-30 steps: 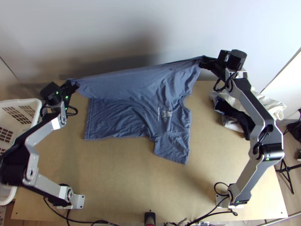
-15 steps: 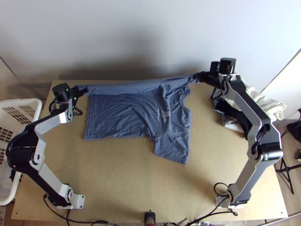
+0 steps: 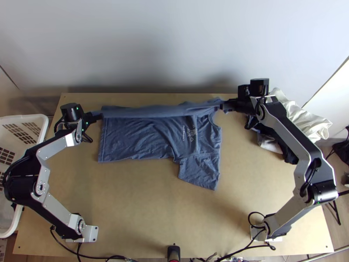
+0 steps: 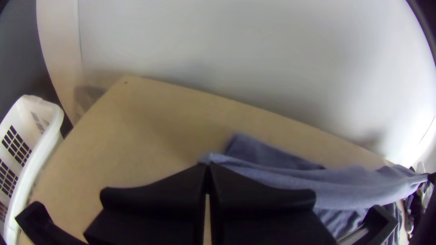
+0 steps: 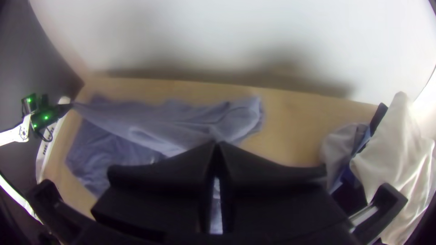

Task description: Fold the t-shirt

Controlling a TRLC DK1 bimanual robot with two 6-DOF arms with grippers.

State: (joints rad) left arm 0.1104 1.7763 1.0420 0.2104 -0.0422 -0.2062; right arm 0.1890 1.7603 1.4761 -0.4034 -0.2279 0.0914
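Note:
The blue t-shirt (image 3: 139, 135) lies on the table, neck opening to the right and one sleeve spread toward the near side; its far part is raised in a stretched band. My left gripper (image 3: 98, 115) is at the band's left end, and in the left wrist view my left gripper (image 4: 206, 167) is shut on the hem of the shirt (image 4: 281, 179). At the band's right end is my right gripper (image 3: 223, 105); in the right wrist view my right gripper (image 5: 217, 146) is shut on the cloth of the shirt (image 5: 159, 129), near the sleeve and shoulder.
A white basket (image 3: 42, 131) stands at the left edge of the table (image 3: 139, 209). White and dark clothes (image 3: 305, 124) are heaped at the back right, beside and beneath the right arm. A pale wall (image 3: 174, 43) rises behind the table's far edge.
Both grippers have come down toward the near side with the shirt's far edge, the left also a little rightward and the right a little leftward. The stretched cloth now overlaps the shirt's lying part.

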